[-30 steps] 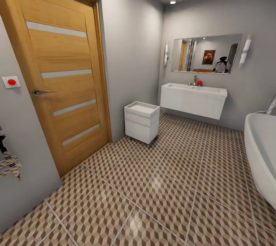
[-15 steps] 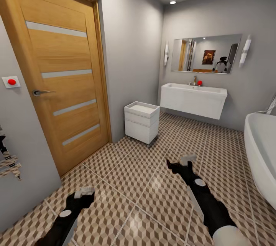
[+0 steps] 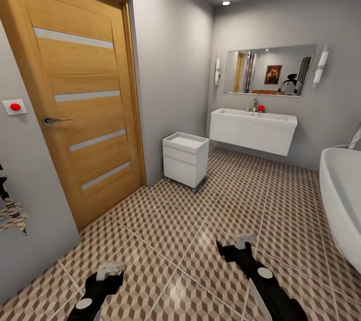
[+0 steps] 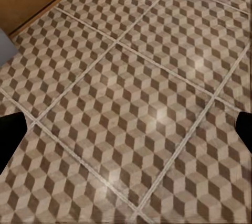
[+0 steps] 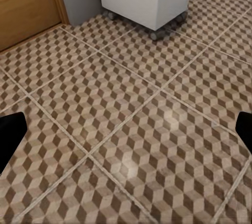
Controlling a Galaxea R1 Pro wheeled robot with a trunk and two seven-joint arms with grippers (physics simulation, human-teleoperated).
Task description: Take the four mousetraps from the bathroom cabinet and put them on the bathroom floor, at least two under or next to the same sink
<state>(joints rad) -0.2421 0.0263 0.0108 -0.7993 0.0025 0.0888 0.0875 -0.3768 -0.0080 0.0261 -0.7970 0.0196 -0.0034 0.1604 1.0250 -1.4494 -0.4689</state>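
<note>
Sink (image 3: 253, 130) far beyond right hand (image 3: 239, 244)

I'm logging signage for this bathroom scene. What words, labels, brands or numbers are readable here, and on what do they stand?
None can be read.
The white wall plate beside the door bears a plain red button, no lettering.
The framed picture seen in the mirror is too small to read.

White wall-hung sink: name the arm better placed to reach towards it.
Right, probably. The right gripper lies further forward, on the side of the white boxy wall-hung sink; the left gripper sits back, nearer the wooden door. Both are open and empty.
</note>
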